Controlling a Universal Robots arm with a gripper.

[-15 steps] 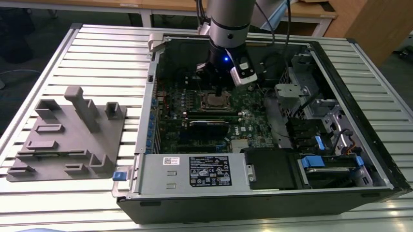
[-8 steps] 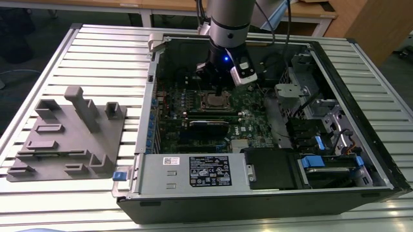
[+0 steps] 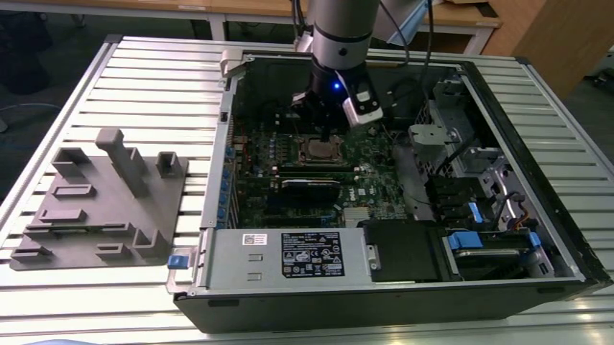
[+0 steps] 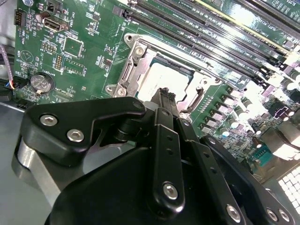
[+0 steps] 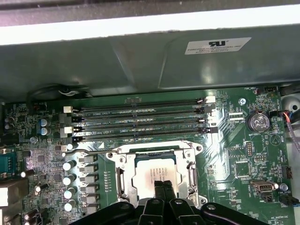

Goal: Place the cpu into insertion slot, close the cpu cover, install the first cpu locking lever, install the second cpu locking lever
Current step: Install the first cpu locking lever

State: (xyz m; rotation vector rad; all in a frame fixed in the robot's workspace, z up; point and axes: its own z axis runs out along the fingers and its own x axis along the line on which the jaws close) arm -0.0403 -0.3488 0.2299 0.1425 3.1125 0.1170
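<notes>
The cpu point(image 5: 157, 172), a pale silvery square, lies flat in the insertion slot point(image 5: 116, 153) on the green board. It also shows as cpu point(image 4: 158, 77) and cpu point(image 3: 323, 150). The cpu cover point(image 5: 157, 152), a silver frame with a square window, lies down around the chip, also seen as cpu cover point(image 4: 136, 52). A thin wire lever point(image 5: 91, 152) juts out from one corner of the slot. My gripper point(image 5: 163, 187) hangs just above the chip's edge with its black fingers pressed together on nothing, as gripper point(image 4: 165, 95) and gripper point(image 3: 331, 134) also show.
Long black memory slots point(image 5: 140, 119) run beside the socket, with a coin battery point(image 5: 257, 123) and a row of capacitors point(image 5: 70, 178) nearby. In the exterior view the open case holds a power supply point(image 3: 287, 255) and drive bays point(image 3: 479, 241). A grey fixture point(image 3: 106, 201) stands at that view's left.
</notes>
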